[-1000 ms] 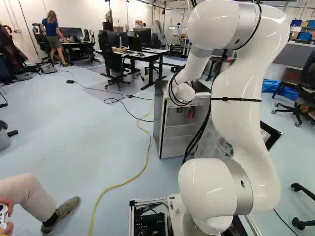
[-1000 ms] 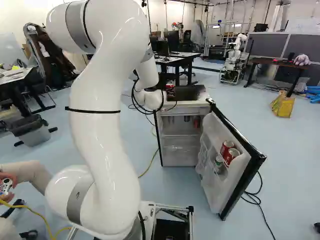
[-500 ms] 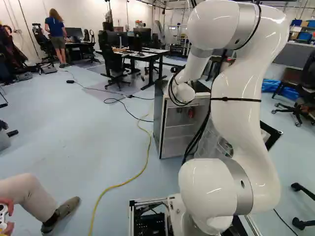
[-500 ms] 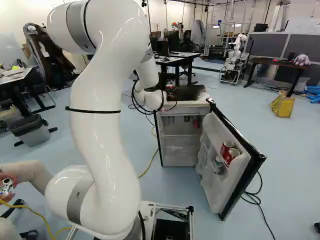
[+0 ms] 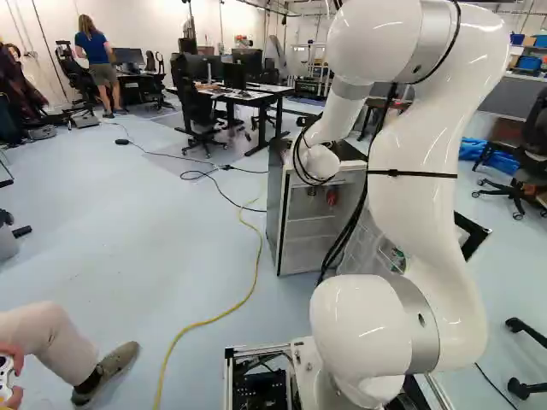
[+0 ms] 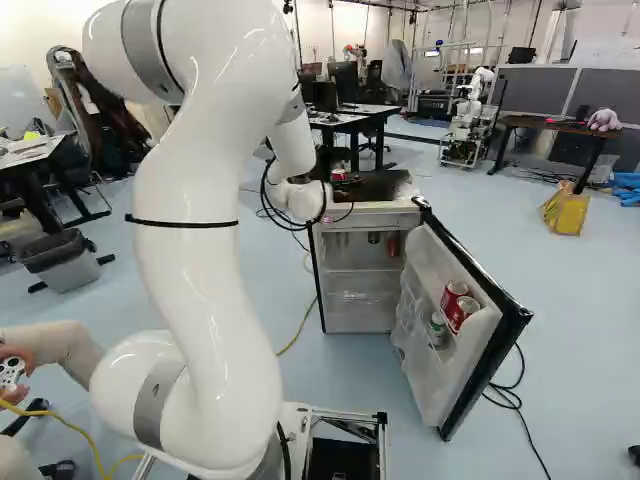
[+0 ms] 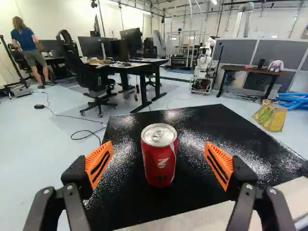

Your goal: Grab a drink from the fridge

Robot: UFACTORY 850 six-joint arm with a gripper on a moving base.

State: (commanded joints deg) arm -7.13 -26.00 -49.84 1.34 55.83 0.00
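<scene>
As your gripper (image 7: 159, 144) stands wide open, a red drink can (image 7: 160, 168) is ahead.
Upright, it rests on the mini-fridge's black top (image 7: 207, 122).

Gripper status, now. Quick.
Gripper: open, holding nothing; the red can stands upright on the fridge's black top, in view between the spread fingers, with a gap on each side.

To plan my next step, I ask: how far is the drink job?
Done: fridge door open; a red can stands on the fridge top. In hand: the gripper is open, one finger to each side of the can. Left: probably grip and lift, or withdraw if already placed.
</scene>
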